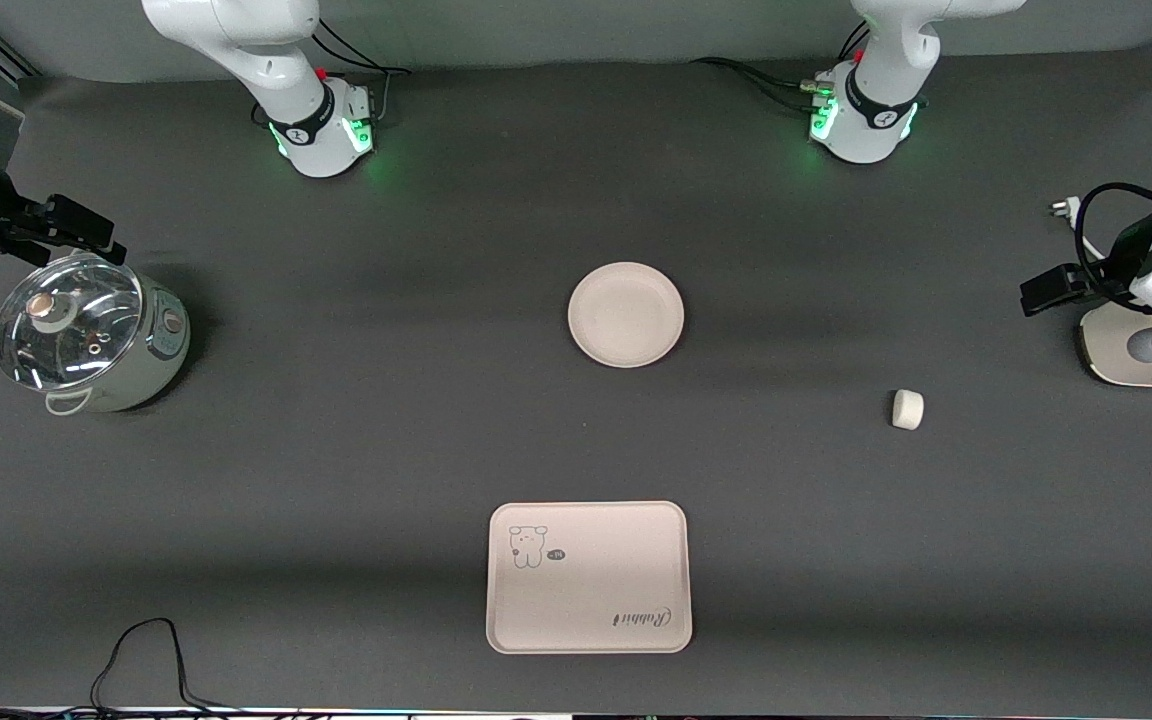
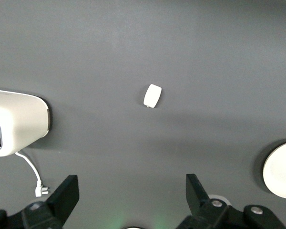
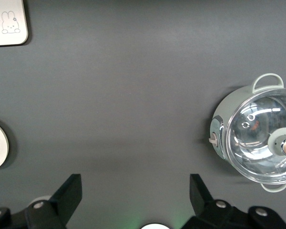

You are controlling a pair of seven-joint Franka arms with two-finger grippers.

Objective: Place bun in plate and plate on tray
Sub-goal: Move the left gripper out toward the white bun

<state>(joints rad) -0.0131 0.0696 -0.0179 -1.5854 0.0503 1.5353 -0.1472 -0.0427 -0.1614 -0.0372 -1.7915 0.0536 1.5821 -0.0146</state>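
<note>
We see two glossy white arms on round bases glowing green, black cables trailing off, and each black tool point(image 2: 128, 200) point(image 3: 136, 200) showing chunky fingers with silver screws.

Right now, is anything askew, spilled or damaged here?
Nothing stands out. The bun lies alone on the table, the plate and tray sit flat and empty, and the pot stands upright, lid on.
</note>
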